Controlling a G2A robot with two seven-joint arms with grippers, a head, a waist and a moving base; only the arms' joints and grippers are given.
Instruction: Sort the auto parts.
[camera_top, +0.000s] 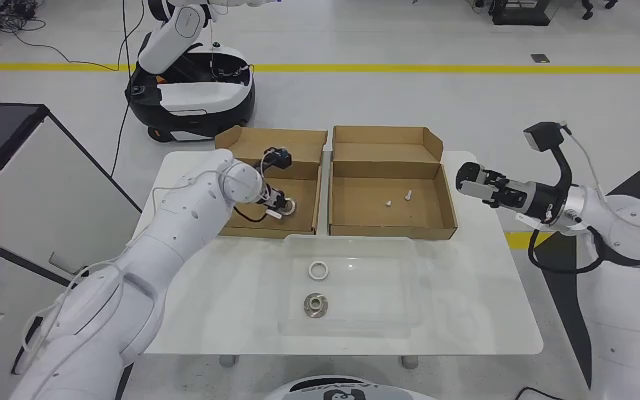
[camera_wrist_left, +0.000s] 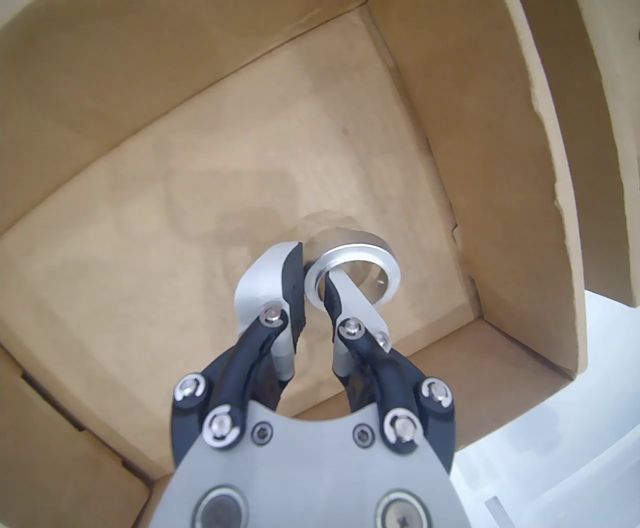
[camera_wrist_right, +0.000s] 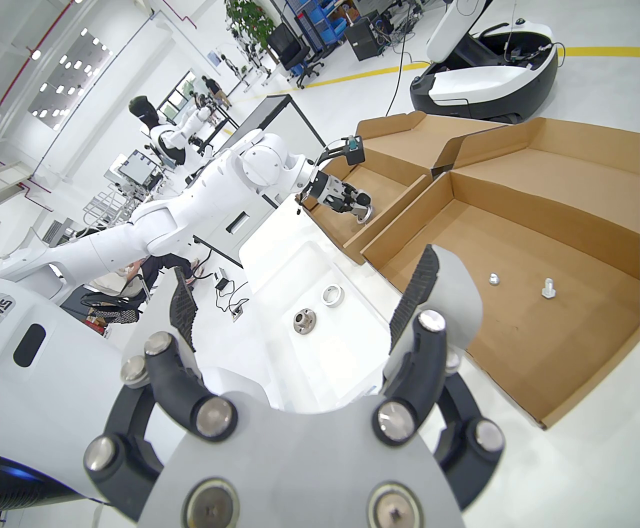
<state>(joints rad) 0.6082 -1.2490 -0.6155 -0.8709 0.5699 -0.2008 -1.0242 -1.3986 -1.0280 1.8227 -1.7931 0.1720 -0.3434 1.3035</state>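
**Top view.** The left end effector (camera_top: 283, 203) is inside the cardboard box (camera_top: 298, 180) at centre-left of the frame. It sits low, with a metal ring (camera_top: 289, 207) at its tip. The bolt box (camera_top: 360, 190) stands just beside it at centre-right and holds two bolts (camera_top: 408, 194). A clear tray (camera_top: 375, 290) at lower centre of the bench (camera_top: 480, 330) carries a white ring (camera_top: 318, 269) and a flanged part (camera_top: 314, 304). The right end effector (camera_top: 465, 180) is at the right of the frame, near the bolt box's outer wall and well apart from every part.

**Left wrist view.** The left end effector (camera_wrist_left: 312, 277) straddles the metal ring's (camera_wrist_left: 357, 255) wall, one finger outside and the other through the bore, and is opening to release it. The ring is low over the box floor, near a corner. I cannot tell whether it touches the floor.

**Right wrist view.** The right end effector (camera_wrist_right: 304, 276) has its fingers spread wide with nothing between them. Beyond it, the white ring (camera_wrist_right: 331, 294) and flanged part (camera_wrist_right: 304, 320) lie in the tray.

**Judgement.** The step in hand is setting the metal ring down in the cardboard box. The next move calls for finishing the release, then lifting straight up so the inner finger clears the bore without dragging the ring. Two parts remain in the tray, so the sort looks partway done.
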